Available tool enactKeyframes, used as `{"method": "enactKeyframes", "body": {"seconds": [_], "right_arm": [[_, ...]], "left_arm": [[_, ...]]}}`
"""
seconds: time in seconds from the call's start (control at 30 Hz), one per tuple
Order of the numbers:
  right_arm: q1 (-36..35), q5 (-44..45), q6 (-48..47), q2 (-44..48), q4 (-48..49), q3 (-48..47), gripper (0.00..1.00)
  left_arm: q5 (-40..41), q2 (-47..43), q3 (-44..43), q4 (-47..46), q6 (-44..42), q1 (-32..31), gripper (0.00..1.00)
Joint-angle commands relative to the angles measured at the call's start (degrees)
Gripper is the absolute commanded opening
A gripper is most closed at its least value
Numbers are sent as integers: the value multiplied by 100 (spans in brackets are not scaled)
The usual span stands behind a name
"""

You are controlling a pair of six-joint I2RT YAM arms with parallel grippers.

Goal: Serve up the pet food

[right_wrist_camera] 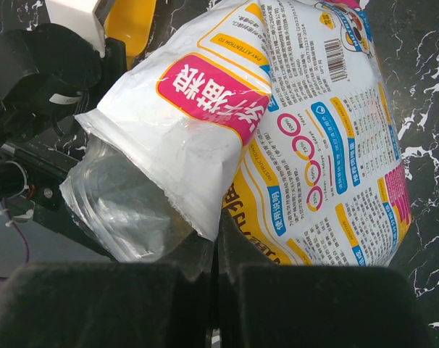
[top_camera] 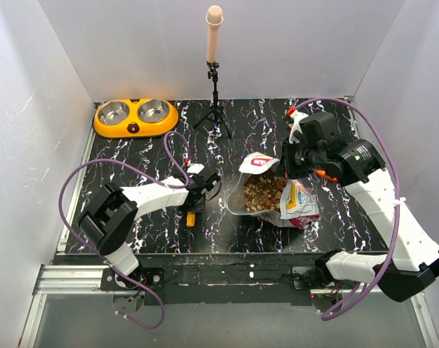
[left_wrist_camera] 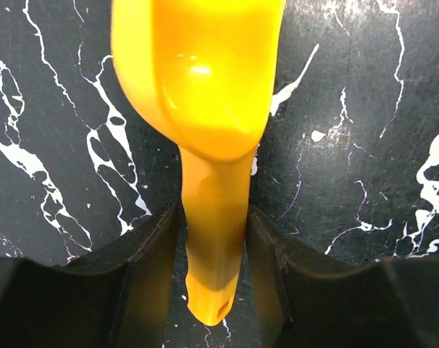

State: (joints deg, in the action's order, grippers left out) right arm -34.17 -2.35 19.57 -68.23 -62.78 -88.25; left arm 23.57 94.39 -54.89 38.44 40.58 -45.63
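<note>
The white printed bag [top_camera: 298,204] lies on the black marbled table with its mouth open to the left, and the pet food [top_camera: 263,192] shows inside as brown and tan kibble. My right gripper [top_camera: 292,165] is shut on the bag's upper edge. The right wrist view shows the jaws [right_wrist_camera: 218,243] pinching the bag [right_wrist_camera: 292,130] by its film; no kibble shows there. My left gripper [top_camera: 198,194] is partly open around the handle of the yellow-orange scoop [left_wrist_camera: 205,87], low over the table left of the bag. The handle end [top_camera: 191,218] sticks out toward me.
The orange double bowl with steel cups [top_camera: 135,117] sits at the far left corner. A small black tripod with a tan rod [top_camera: 214,80] stands at the back middle. White walls close in the table on three sides.
</note>
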Motion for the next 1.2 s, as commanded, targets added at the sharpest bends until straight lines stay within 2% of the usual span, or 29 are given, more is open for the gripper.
{"method": "enactKeyframes", "body": {"seconds": [0.0, 0.17, 0.57, 0.7, 0.97, 1.1, 1.17], "right_arm": [[-45, -503, 170, 301, 759, -193, 1], [-37, -495, 126, 257, 724, -281, 1], [-45, -539, 108, 249, 548, -263, 1], [-37, -477, 20, 187, 311, -368, 1], [-54, -582, -85, 161, 117, -360, 1], [-63, -609, -94, 152, 126, -246, 1], [-107, -600, -111, 126, 135, -158, 1]], "left_arm": [[122, -60, -162, 59, 73, -34, 43], [-90, -430, 145, -398, 29, -34, 50], [59, -658, 549, -916, -59, -34, 48], [209, -1053, 918, -1408, -164, -43, 47], [657, -1300, 1630, -2357, -314, -52, 55], [789, -1274, 2017, -2989, -244, -192, 55], [894, -1256, 2175, -3201, -156, -288, 52]]}}
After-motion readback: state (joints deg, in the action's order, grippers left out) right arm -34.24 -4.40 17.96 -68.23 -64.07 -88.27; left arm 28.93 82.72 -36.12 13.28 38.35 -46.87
